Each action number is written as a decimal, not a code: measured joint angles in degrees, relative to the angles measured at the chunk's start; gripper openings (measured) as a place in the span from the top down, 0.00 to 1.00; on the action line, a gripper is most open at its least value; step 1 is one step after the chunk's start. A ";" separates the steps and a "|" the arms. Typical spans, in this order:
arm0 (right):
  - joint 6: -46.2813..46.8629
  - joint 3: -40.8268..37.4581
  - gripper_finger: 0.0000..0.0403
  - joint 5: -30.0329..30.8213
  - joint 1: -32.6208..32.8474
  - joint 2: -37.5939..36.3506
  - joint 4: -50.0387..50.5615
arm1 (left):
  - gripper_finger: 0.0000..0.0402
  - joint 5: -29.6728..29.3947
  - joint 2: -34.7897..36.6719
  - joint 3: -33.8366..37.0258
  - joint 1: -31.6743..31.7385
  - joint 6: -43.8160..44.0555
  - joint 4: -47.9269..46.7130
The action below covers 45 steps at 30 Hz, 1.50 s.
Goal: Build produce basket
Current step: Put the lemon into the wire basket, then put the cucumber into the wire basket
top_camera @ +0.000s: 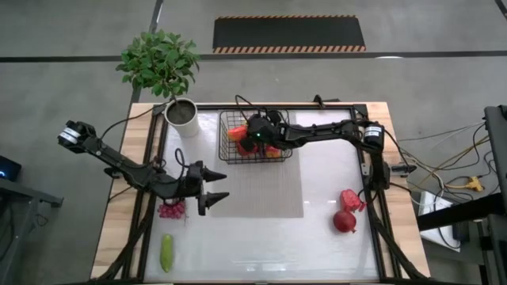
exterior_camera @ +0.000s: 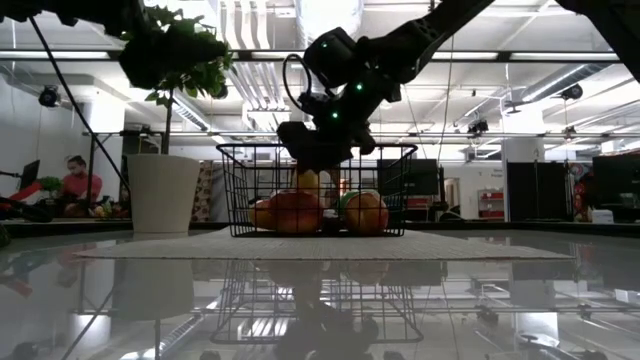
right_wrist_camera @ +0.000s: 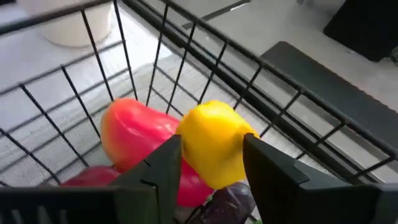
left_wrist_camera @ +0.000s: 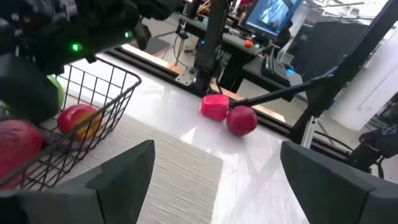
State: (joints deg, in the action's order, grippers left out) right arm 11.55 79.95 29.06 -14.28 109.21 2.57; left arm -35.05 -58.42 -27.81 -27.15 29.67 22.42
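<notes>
The black wire basket [top_camera: 231, 134] stands on a grey mat [top_camera: 257, 186] at the table's far middle, with red and orange produce [exterior_camera: 296, 212] inside. My right gripper [top_camera: 255, 139] reaches down into it, opening around a yellow pepper [right_wrist_camera: 211, 149]. A red fruit [right_wrist_camera: 134, 137] lies just beyond the pepper. My left gripper [top_camera: 218, 184] hovers open left of the mat, above and right of the purple grapes [top_camera: 171, 209]. A green cucumber [top_camera: 166, 252] lies near the front left corner. A red pepper [top_camera: 351, 198] and a round red fruit [top_camera: 344, 221] lie at the right. My right gripper has the yellow pepper's two opposite sides [right_wrist_camera: 186, 146] between its two fingers. It comes slanting down from the table's right side, over the basket's rim. The pepper sits inside the basket [exterior_camera: 308, 181], just above the other produce; whether it rests on them I cannot tell.
A white plant pot [top_camera: 182, 115] with a leafy plant stands at the far left, close to the basket. A black frame [top_camera: 368, 190] runs around the white tabletop. Bare tabletop lies in front of the mat.
</notes>
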 joint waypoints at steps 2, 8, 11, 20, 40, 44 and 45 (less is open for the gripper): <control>0.00 0.00 0.57 0.93 0.00 0.00 0.15 | 0.18 0.00 -0.02 -0.18 -0.08 0.07 -1.21; -0.58 -0.04 0.50 1.00 0.00 -1.93 2.85 | 0.18 0.02 0.33 -0.26 -0.19 4.68 -3.99; -0.97 0.21 0.49 1.00 0.36 -3.24 5.11 | 0.18 0.04 0.37 -1.06 -0.19 11.63 -11.16; -3.01 -0.58 0.48 0.94 2.79 -9.55 11.95 | 0.18 4.53 -4.75 -9.66 -0.25 35.60 -44.17; -9.49 -2.93 0.48 0.98 9.18 -19.46 20.02 | 0.18 42.17 -31.28 -39.08 -6.01 54.74 -82.43; -10.24 -6.45 0.48 0.96 10.15 -22.45 19.89 | 0.18 45.66 -32.31 -40.58 -10.46 66.05 -82.42; -10.30 -7.44 0.48 0.95 10.38 -23.32 19.79 | 0.18 46.43 -32.32 -40.61 -11.56 69.14 -82.42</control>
State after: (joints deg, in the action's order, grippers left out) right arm 1.25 72.51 30.01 -3.90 85.89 22.36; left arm 11.39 -90.74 -68.42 -38.71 98.81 -60.00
